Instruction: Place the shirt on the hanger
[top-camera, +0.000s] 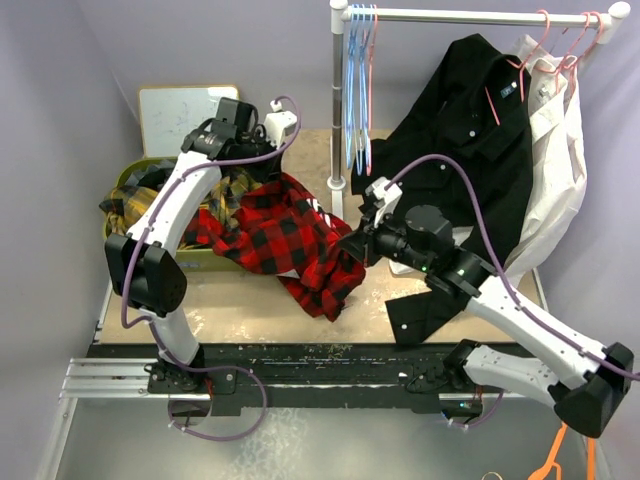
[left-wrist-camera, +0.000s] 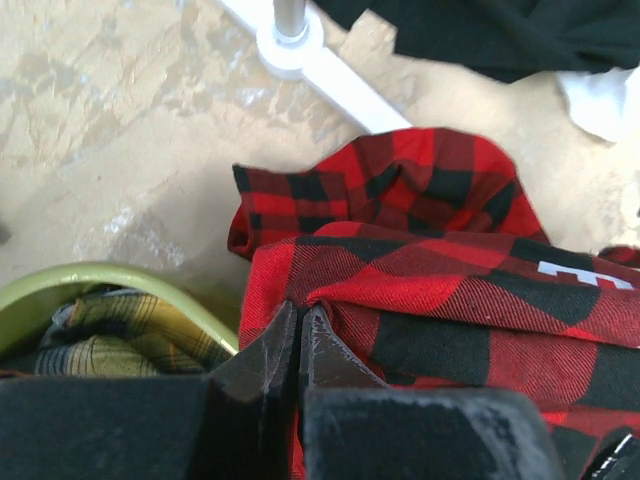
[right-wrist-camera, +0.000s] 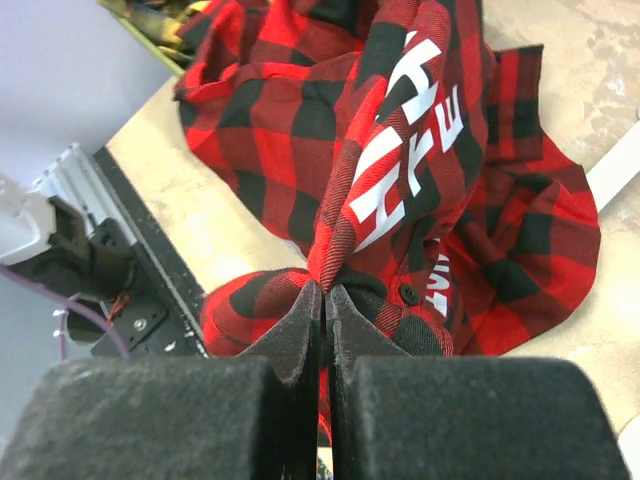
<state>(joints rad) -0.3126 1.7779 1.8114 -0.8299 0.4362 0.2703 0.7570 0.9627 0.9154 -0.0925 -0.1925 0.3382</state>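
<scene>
Top external view: the rack post (top-camera: 338, 110) stands at the far middle of the table (top-camera: 250, 312); all positions below are referenced to it. The red-and-black buffalo-check flannel shirt (top-camera: 285, 235) hangs crumpled above the table between both grippers, near-left of the post, with its soft woven folds bunched and one end drooping toward the near side. The pink wire hanger (top-camera: 372, 60), thin and triangular, hangs from the rail just beside the post among light blue hangers (top-camera: 352, 90). Right of the post, a black shirt (top-camera: 470, 130) drapes from the rail down onto the table. Bare, mottled sand-coloured tabletop lies open nearer than the flannel shirt, out to the table's near edge. A narrower bare strip lies directly left of the post. Left wrist view: the left gripper (left-wrist-camera: 300, 330) is closed, its black fingers pinching a folded shirt edge. The pinch sits beside the rim of a green bin (left-wrist-camera: 150, 283), left of the post's white foot (left-wrist-camera: 345, 90). Right wrist view: the right gripper (right-wrist-camera: 327, 300) is closed on a ridge of shirt fabric, just below white block lettering (right-wrist-camera: 400, 150) on a dark patch.
</scene>
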